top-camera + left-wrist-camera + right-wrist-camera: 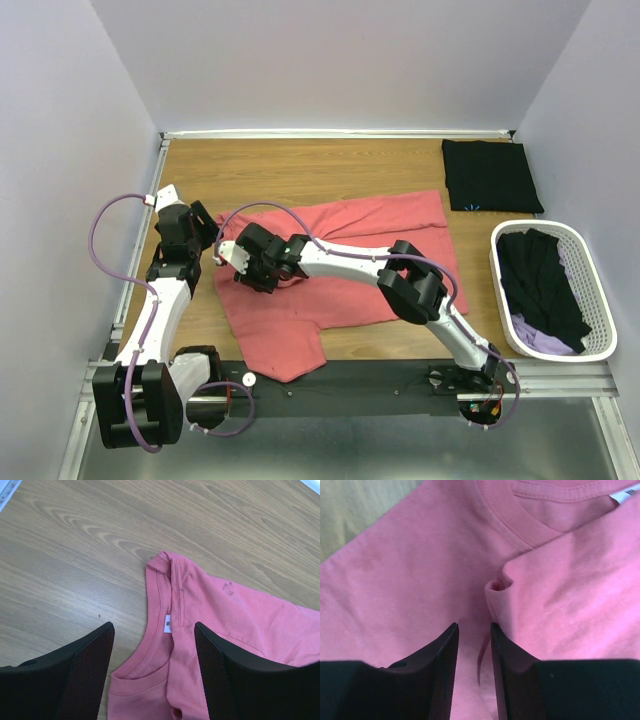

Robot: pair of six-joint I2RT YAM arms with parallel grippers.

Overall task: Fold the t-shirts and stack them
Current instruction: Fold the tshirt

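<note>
Two arms on the pink tee (380,215) spread mid-table: we hang the left gripper (153,630) wide over the collar (150,650), ready to pinch. The right gripper (474,627) sits narrow by a fold (497,587), can't tell if it's gripping.

Pink shirt (390,215): plain coral, white neck label (168,623).
Black shirt (492,175): tiny light-blue mark (487,208).
Basket (603,320): white, slatted; black cloth (540,280) and lilac cloth (540,340) inside.
Table (300,170): brown wood grain.

Wooden table (300,170); on it rumpled coral-pink t-shirt (380,225); folded black t-shirt (490,175); white basket (598,320)
</note>
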